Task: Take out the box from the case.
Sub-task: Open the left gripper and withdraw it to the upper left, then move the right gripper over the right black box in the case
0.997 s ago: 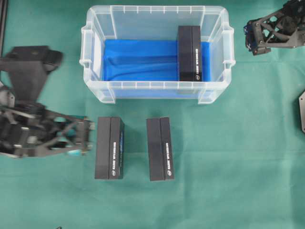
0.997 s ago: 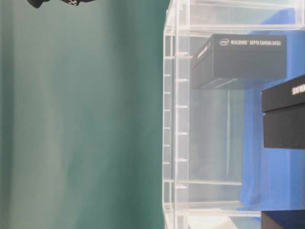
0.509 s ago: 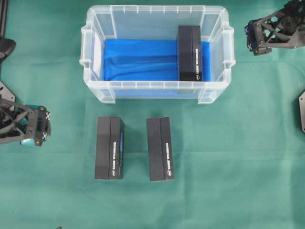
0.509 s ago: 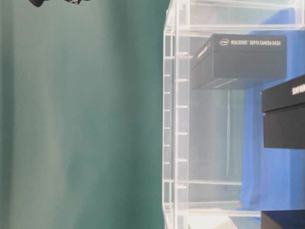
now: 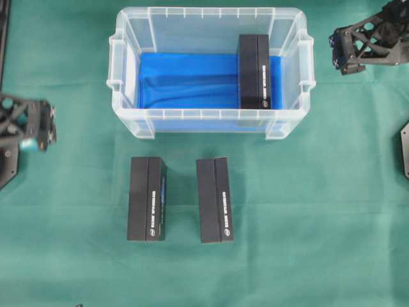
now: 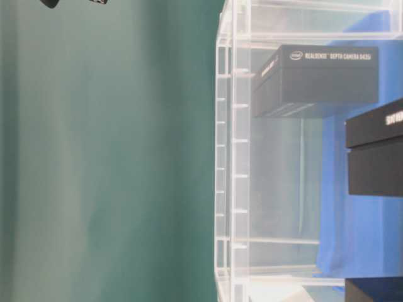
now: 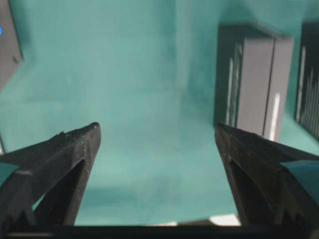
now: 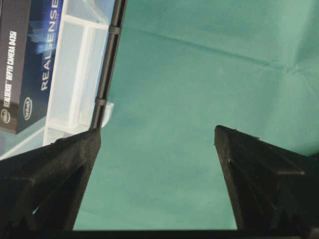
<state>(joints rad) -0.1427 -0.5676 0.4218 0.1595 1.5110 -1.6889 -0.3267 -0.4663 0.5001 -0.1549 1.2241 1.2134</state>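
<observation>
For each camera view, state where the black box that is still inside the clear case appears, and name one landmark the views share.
Overhead: the box stands at the right end of the case, on the blue cloth.
Table-level: upper right, behind the clear wall.
Left wrist: not in it.
Right wrist: top left corner, beside the case's rim.
Shared landmark: the green table cover.

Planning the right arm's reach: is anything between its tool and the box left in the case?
Only the case's right end wall stands between. The right tool, open and empty, hangs outside it, past the handle. The box lies at the right end on the blue cloth, nothing over it, so a descent from above looks free.
</observation>
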